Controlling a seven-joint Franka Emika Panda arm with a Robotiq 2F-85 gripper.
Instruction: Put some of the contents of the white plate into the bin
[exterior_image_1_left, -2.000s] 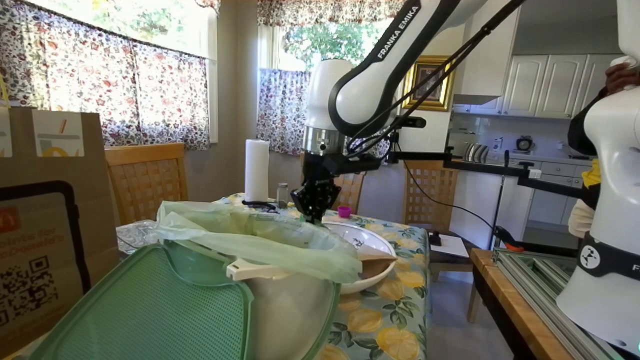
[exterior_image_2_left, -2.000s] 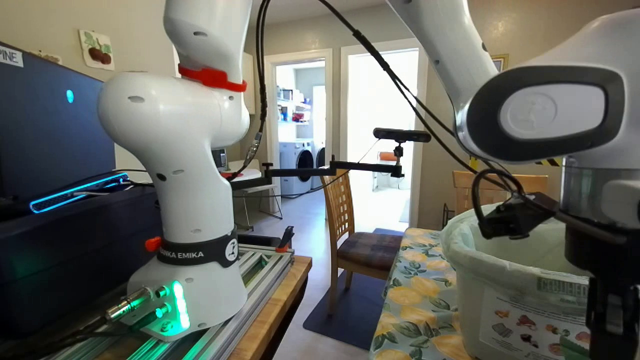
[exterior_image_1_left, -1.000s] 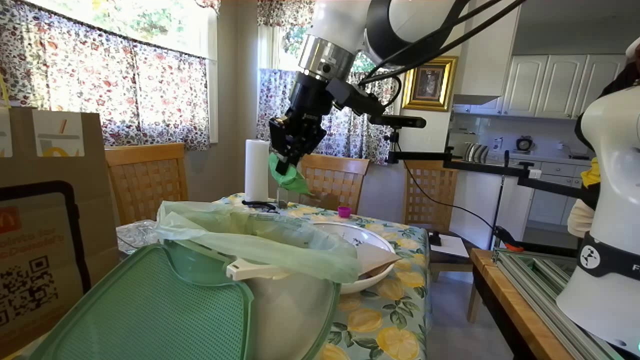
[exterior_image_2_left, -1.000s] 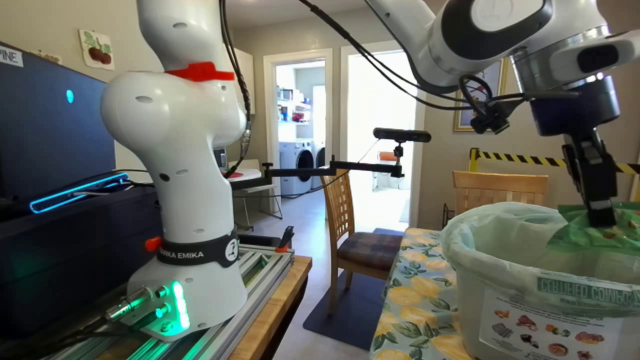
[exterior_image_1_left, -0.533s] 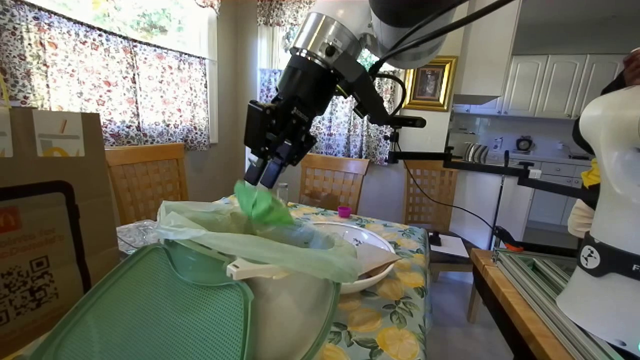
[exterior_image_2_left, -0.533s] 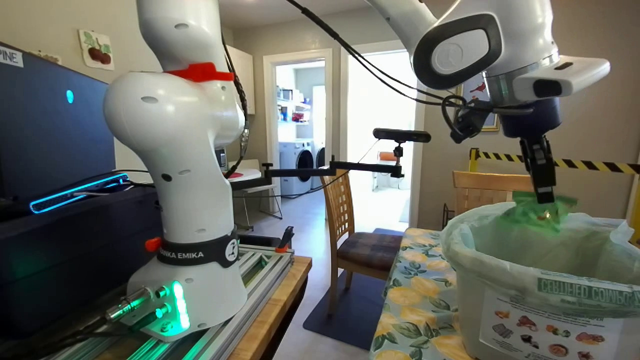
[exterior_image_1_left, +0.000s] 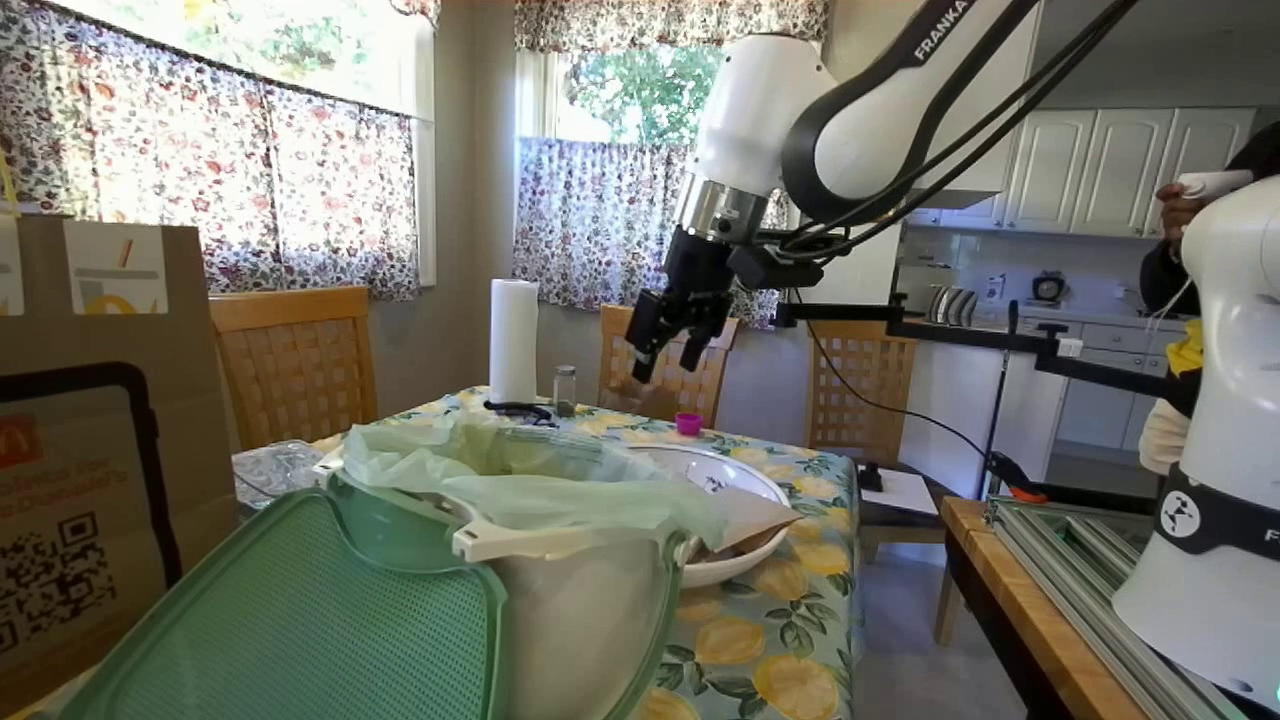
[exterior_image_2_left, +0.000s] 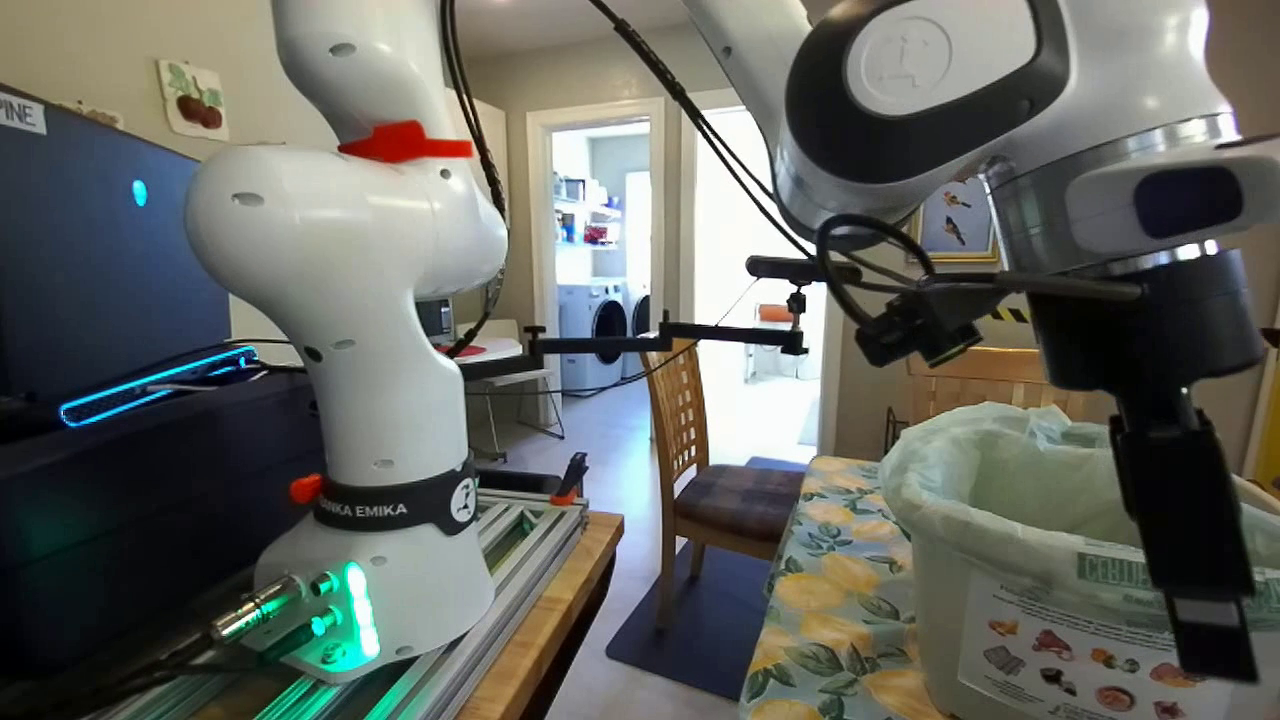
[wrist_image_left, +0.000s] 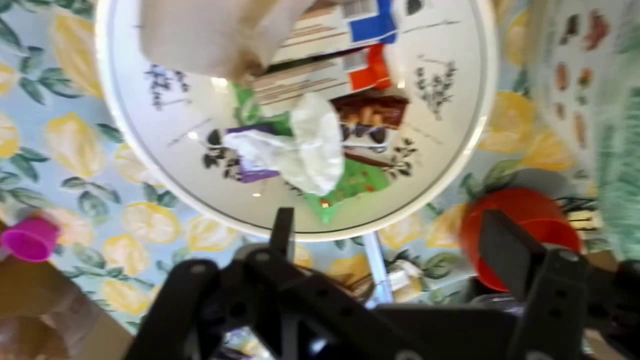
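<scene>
Presumably for short transfers, white plate (wrist_image_left: 442, 150), upper centre of wrist view, sits beside the bin (wrist_image_left: 575, 55), right edge; jaws apart, empty.

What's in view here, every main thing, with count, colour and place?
Bin: 1, off-white with green liner, on table
Plate: 1, white, beside bin
Wrappers and papers: several, mixed colours, in plate
Panel: 1, green, beside bin
Container: 1, red, near plate
Cup: 1, pink, on table
Paper roll: 1, white, on table
Jar: 1, clear, by paper roll
Package: 1, brown, near panel
Tablecloth: 1, blue lemon print, on table
Chairs: several, tan, by table
Curtains: several, floral, at windows
Laundry machines: 2, white, through doorway
Robot arm: 1, white, over table
Hand: 1, black, open above table
Person: 1, dark-sleeved, behind arm
</scene>
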